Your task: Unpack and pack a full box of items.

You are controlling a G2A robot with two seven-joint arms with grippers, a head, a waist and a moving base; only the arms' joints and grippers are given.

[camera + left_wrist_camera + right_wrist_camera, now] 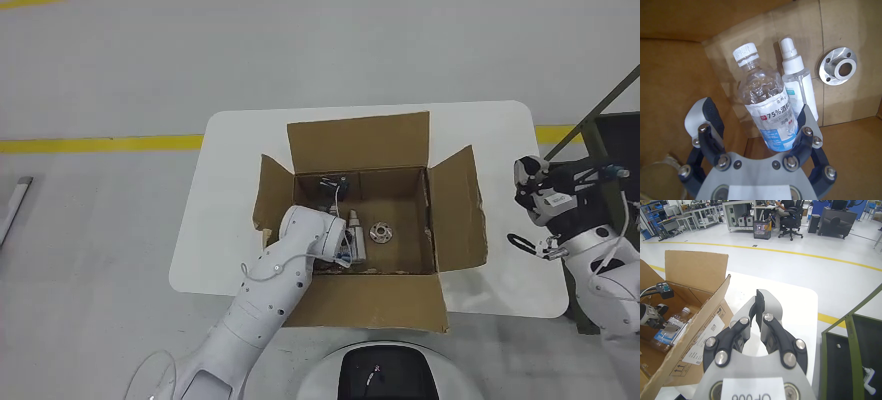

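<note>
**Left wrist view.** Closest in, the left gripper (pixel 758 108) shows a grey metal plate, bolt heads and dark ribbed rubber pads. Its jaws stand apart around a clear plastic bottle (pixel 761 89). One pad touches the paper label and the other stands off it. The bottle is crinkled and white-capped, and its base shows just above the plate. Just beside it lies a slim spray bottle (pixel 800 83) with a white nozzle. Near that is a machined metal flange (pixel 838 66), round, with a central bore and small bolt holes. All three are inside the brown cardboard box (pixel 674 75). A tan rounded shape (pixel 655 180) at the corner is cut off, and I cannot tell what it is.

**Right wrist view.** The right gripper (pixel 758 308) has its ribbed pads pressed together with nothing between them. It is above the smooth white table (pixel 795 306), near the box's outer wall.

**Top view.** The box sits mid-table with its flaps spread. A dark item (pixel 333 186) at its far wall is too small to identify.
</note>
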